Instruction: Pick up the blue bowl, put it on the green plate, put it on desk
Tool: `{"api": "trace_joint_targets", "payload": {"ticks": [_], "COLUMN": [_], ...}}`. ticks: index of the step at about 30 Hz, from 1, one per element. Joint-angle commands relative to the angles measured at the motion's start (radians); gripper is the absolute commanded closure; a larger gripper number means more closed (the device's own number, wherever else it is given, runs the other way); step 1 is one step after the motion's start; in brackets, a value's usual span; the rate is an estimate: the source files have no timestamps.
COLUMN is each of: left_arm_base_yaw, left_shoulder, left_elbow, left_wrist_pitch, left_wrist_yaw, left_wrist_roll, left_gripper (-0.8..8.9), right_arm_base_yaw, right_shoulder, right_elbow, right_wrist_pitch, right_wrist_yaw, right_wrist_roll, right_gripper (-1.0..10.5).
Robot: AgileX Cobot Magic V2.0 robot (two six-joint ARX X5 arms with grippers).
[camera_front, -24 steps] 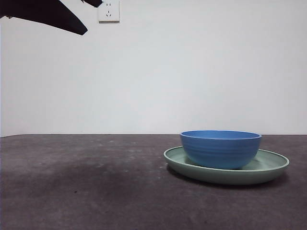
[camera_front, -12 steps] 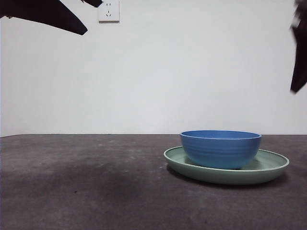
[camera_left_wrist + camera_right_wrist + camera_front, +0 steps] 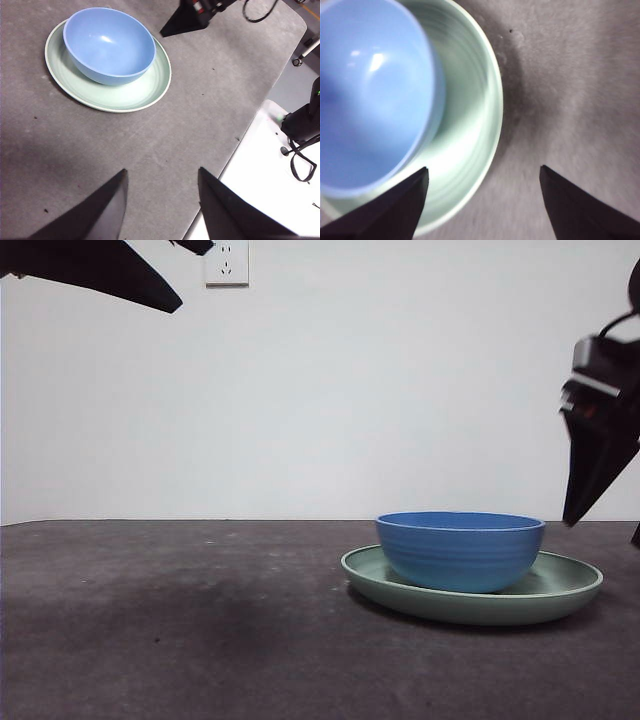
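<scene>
- The blue bowl [image 3: 461,551] is seen seated inside the green plate [image 3: 566,592], in the lower right of the front view; the placing step is judged to be done already.
- Both dishes rest on the tabletop [image 3: 180,630], so what is left is judged to be the last step of the task sentence: the stacked pair is to be set down on the tabletop.
- Nothing is held by either arm at this moment.
- The right gripper [image 3: 482,187] is placed above the plate's rim, beside the bowl; its fingers are spread wide, with the rim and bare tabletop visible between them. In the front view it shows as a dark shape at the right edge [image 3: 598,455], pointing down, just above and beside the plate and touching neither dish.
- The left gripper [image 3: 162,192] is held well apart from the dishes, over bare tabletop; its fingers are spread and empty. In the front view only a dark tip is shown at the upper left corner.
- A grasp of the plate's rim is judged to be the likely next need.
</scene>
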Motion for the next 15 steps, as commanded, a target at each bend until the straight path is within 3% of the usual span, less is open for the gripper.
{"api": "trace_joint_targets", "payload": {"ticks": [1, 7, 15], "left_arm_base_yaw": [-0.009, -0.009, -0.009], "left_shoulder": [0.009, 0.009, 0.009], "left_elbow": [0.004, 0.004, 0.004], "left_wrist_pitch": [0.011, 0.011, 0.011], "left_wrist_yaw": [0.002, 0.002, 0.002], "left_wrist_roll": [0.009, 0.009, 0.008], "left_gripper": [5.88, 5.88, 5.88], "right_arm_base_yaw": [0.001, 0.001, 0.001], "right_shoulder": [0.053, 0.133, 0.192], "right_elbow": [0.016, 0.016, 0.016], "right_wrist_pitch": [0.035, 0.111, 0.172], "right_wrist_yaw": [-0.008, -0.038, -0.053], "right_wrist_roll": [0.007, 0.008, 0.022], "right_gripper": [6.4, 7.4, 7.5]}}
